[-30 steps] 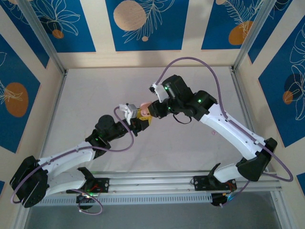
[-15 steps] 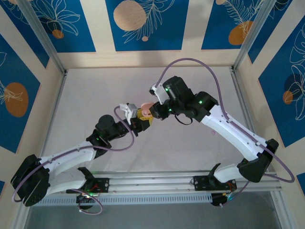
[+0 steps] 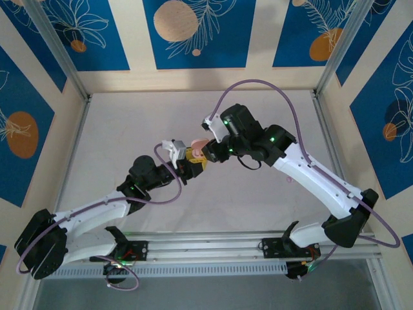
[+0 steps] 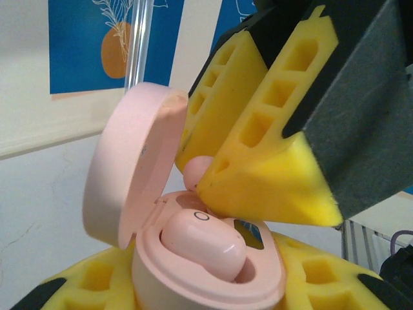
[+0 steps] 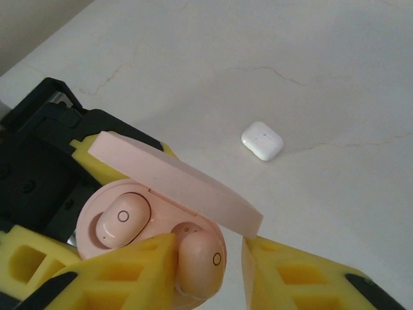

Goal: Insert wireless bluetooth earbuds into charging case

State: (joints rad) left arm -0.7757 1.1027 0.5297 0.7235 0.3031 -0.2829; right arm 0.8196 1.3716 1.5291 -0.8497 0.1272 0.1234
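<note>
The left gripper (image 3: 192, 159) has its jaws clamped on the pink case (image 4: 213, 290), whose lid (image 4: 132, 168) is raised. The seated earbud (image 4: 203, 242) lies in one well, above the left jaws. The right gripper (image 5: 205, 245) has its jaws slightly parted astride the second earbud (image 5: 197, 261) at the other well. One finger (image 5: 129, 268) touches it and a gap separates it from the other. Whether it is fully seated cannot be told. A white case (image 5: 262, 140) lies on the table (image 5: 310, 58), beyond the right jaws and well apart.
</note>
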